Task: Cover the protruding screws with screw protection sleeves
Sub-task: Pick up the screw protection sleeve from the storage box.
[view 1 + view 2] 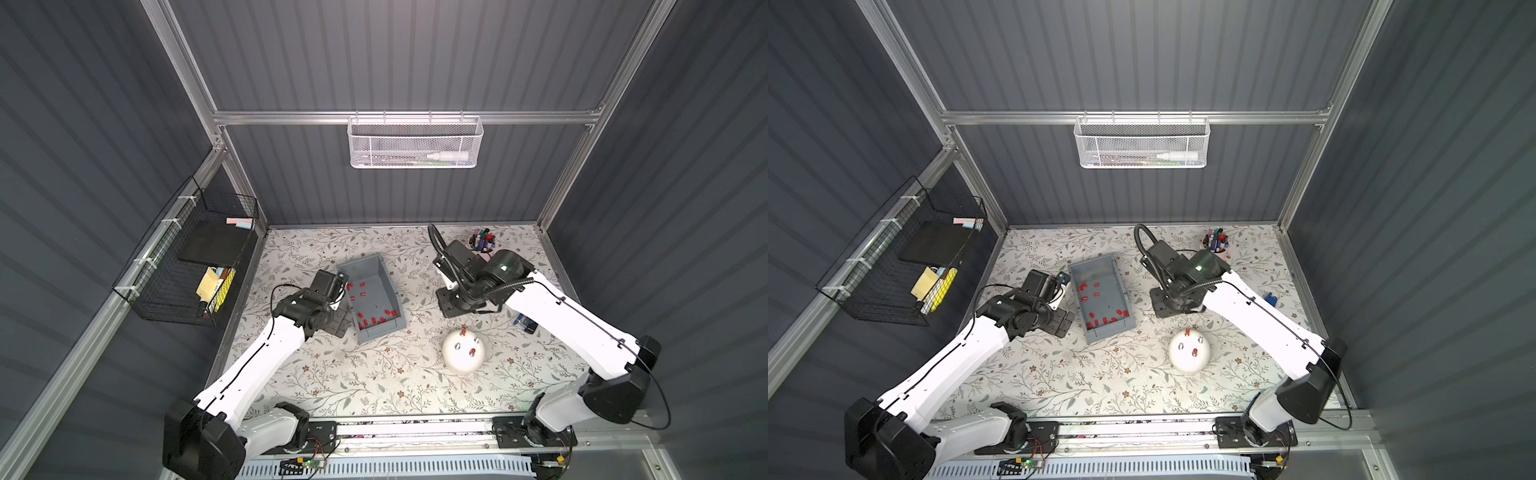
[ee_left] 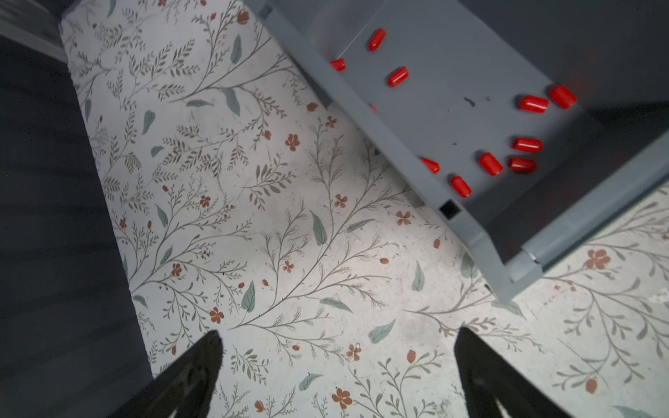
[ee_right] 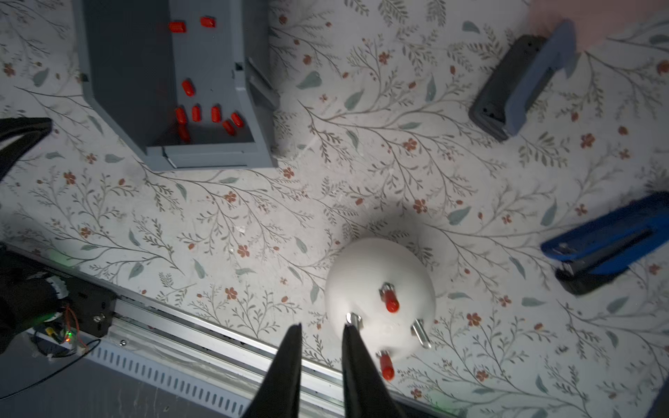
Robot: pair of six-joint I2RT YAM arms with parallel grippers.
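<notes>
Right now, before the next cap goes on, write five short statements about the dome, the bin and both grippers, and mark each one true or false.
1. Two of the four thin silvery metal studs on the smooth white dome wear tiny red plastic caps. True.
2. The grey plastic bin is empty. False: many red caps lie in it.
3. The left gripper is open and empty. True.
4. The right gripper clamps a cap. False: its jaws stand apart with nothing between them.
5. The dome sits inside the bin. False: it stands on the floral tablecloth, apart from the bin.
</notes>
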